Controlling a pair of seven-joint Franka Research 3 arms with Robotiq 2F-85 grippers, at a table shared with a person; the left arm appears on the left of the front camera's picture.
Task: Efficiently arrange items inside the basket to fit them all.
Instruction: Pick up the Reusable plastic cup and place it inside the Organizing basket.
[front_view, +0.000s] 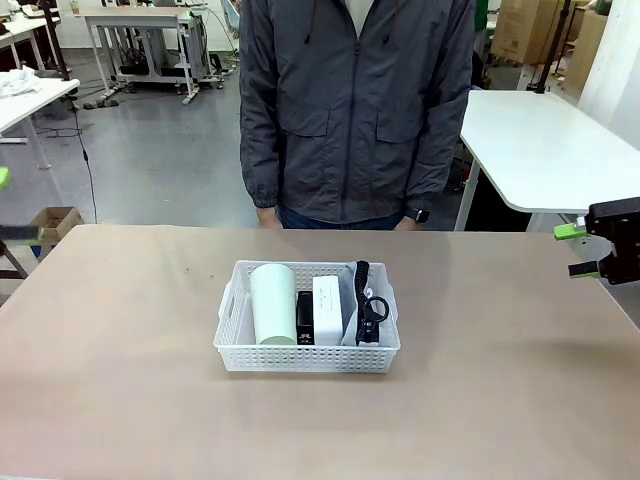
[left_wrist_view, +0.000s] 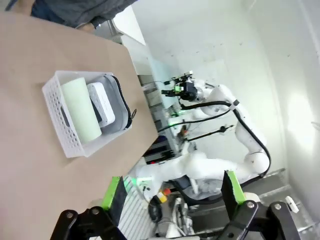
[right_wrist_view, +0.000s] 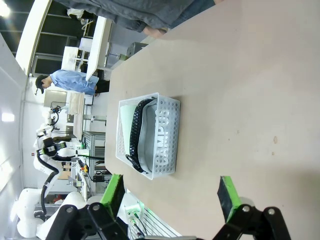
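Note:
The white lattice basket (front_view: 305, 358) stands mid-table. Inside it, from left to right, lie the pale green cup (front_view: 272, 305) on its side, the black stapler (front_view: 304, 318), the white box (front_view: 327, 310) and the grey pouch (front_view: 362, 300), which stands on edge with its black zipper up. My right gripper (front_view: 577, 250) hovers open at the table's right edge, far from the basket. My left gripper (front_view: 15, 206) is at the far left edge, open too. The left wrist view has the open left gripper (left_wrist_view: 172, 192), basket (left_wrist_view: 55, 107), cup (left_wrist_view: 80, 110) and box (left_wrist_view: 100, 102). The right wrist view has the open right gripper (right_wrist_view: 170, 195), basket (right_wrist_view: 174, 107) and pouch (right_wrist_view: 150, 135).
A person in a grey jacket (front_view: 355, 110) stands at the table's far side, hands down. A white table (front_view: 540, 150) stands behind at the right, and a cardboard box (front_view: 55, 222) on the floor at the left. Bare tabletop surrounds the basket.

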